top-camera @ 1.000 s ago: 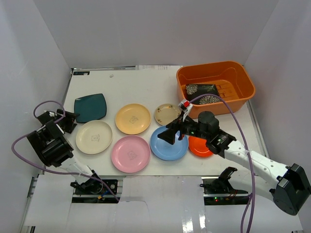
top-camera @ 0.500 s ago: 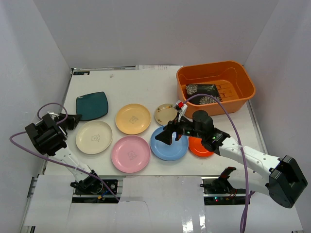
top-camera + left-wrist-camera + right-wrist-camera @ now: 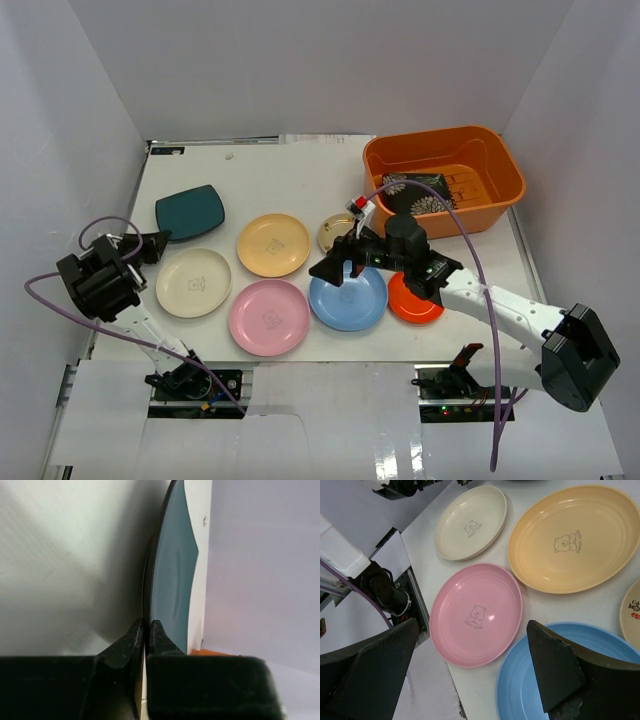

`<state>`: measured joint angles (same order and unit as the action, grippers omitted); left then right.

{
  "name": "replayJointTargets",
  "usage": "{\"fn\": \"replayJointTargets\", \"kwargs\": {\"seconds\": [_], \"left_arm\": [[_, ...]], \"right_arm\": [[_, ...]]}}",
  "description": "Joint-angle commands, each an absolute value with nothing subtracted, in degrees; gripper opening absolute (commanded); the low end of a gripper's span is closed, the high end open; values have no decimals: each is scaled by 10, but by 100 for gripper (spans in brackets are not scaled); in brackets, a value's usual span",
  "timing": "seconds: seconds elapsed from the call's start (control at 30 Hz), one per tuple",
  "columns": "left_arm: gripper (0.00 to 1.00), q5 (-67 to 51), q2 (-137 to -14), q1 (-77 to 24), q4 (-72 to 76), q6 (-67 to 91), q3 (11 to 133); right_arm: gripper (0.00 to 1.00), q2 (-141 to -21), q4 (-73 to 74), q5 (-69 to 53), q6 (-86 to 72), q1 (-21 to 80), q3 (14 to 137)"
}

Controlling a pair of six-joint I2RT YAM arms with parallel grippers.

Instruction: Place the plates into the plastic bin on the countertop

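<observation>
The orange bin (image 3: 500, 160), a tub with rounded corners, sits at the far right of the white worktop (image 3: 290, 175). One black plate (image 3: 415, 195) with white flowers lies inside it. Every other plate is outside the bin, to its left or nearer side. The teal plate (image 3: 189, 212) — dark, squarish, round-cornered — is farthest to the bin's left. Between it and the bin lie the yellow plate (image 3: 273, 244) and the small tan plate (image 3: 335, 232), which is close to the bin's near-left corner. Nearer than the bin, a row runs leftward: orange-red plate (image 3: 415, 300), partly under the right arm, then blue plate (image 3: 348, 300), pink plate (image 3: 268, 316) and cream plate (image 3: 194, 282).

The left hand (image 3: 150, 243) is clamped on the teal plate's near edge. Overhead, only dark fingers meeting the rim can be seen. The left wrist view shows the plate (image 3: 172, 580) edge-on, its thin rim pinched between the two fingers (image 3: 127, 645).

The right hand (image 3: 335, 270) stands wide open over the blue plate's left edge, holding nothing. Its wrist view shows the fingers (image 3: 550, 665) spread above the pink (image 3: 477, 615) and blue (image 3: 520, 680) plates. It also shows small bear prints in the pink, yellow (image 3: 575, 537) and cream (image 3: 470, 522) plates — only faint marks from overhead.
</observation>
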<state>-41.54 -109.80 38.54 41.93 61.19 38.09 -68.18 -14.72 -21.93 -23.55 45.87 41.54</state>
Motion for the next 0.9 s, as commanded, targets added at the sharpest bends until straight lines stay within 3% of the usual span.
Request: {"fn": "replayJointTargets", "kwargs": {"seconds": [0.0, 0.37, 0.4, 0.6, 0.87], "left_arm": [[0, -437, -1027, 372, 461, 667, 410], [0, -446, -947, 314, 561, 776, 425], [0, -448, -924, 301, 562, 776, 421], [0, -404, -777, 144, 438, 709, 355], [0, -397, -666, 68, 383, 715, 333]], "right_arm": [[95, -693, -158, -215, -230, 462, 461], [99, -752, -205, -220, -300, 461, 506], [96, -758, -196, -203, -300, 462, 518], [90, -807, -123, -124, -300, 443, 633], [90, -750, -82, -78, -312, 361, 595]]}}
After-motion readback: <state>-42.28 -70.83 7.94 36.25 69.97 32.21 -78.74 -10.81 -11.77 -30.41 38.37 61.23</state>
